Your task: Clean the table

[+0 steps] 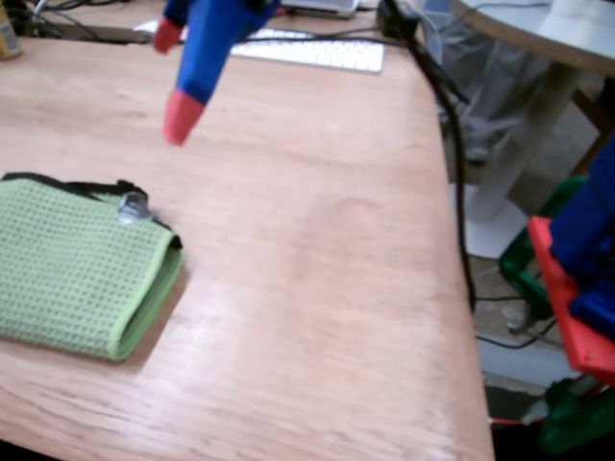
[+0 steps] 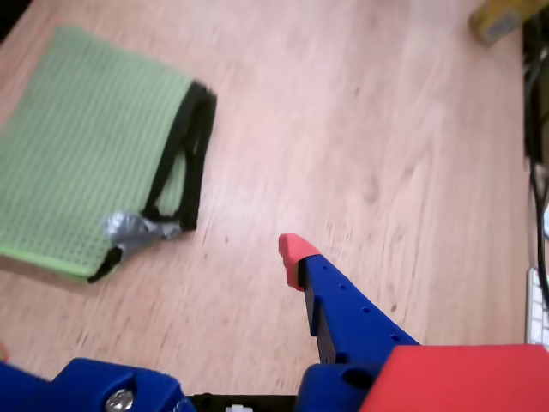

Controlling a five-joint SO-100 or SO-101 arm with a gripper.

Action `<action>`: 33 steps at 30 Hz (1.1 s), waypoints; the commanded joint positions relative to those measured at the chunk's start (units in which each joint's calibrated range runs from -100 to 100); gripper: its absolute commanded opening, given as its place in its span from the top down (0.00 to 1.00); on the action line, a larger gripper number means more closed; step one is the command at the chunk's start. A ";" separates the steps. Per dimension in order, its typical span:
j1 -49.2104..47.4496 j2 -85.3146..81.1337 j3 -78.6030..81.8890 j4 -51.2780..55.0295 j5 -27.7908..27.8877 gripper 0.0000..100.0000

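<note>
The table (image 1: 317,240) is a light reddish-brown wooden top with a rounded corner at the far right; it also fills the wrist view (image 2: 360,129). A folded green waffle cloth (image 1: 82,264) with black edging and a patch of grey tape lies at its left; it also shows in the wrist view (image 2: 94,146), at the upper left. My blue gripper (image 1: 175,77) with red fingertips (image 1: 183,115) hangs above the table, behind and to the right of the cloth. It is open and empty. In the wrist view (image 2: 150,305) one red-tipped finger (image 2: 296,256) points at bare wood right of the cloth.
A white keyboard (image 1: 317,53) and black cables (image 1: 452,125) lie along the far and right edges. A yellow object (image 2: 502,21) stands at the far corner. A grey-white round table (image 1: 538,34) and red, blue and green gear (image 1: 577,317) stand off the right edge.
</note>
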 commanded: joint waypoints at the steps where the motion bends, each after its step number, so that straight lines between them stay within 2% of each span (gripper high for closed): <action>1: -0.95 4.88 -12.82 0.26 -0.78 0.30; 4: -2.31 9.76 -16.79 0.26 -6.06 0.30; 10: -4.00 17.40 -17.35 0.18 -13.04 0.30; 12: -7.05 18.34 -20.65 0.18 -13.24 0.30; 19: -5.52 35.75 -46.14 0.10 -13.09 0.30; 25: -5.69 48.36 -46.61 -0.89 -12.60 0.30; 33: -6.88 51.27 -45.76 -0.81 -12.55 0.33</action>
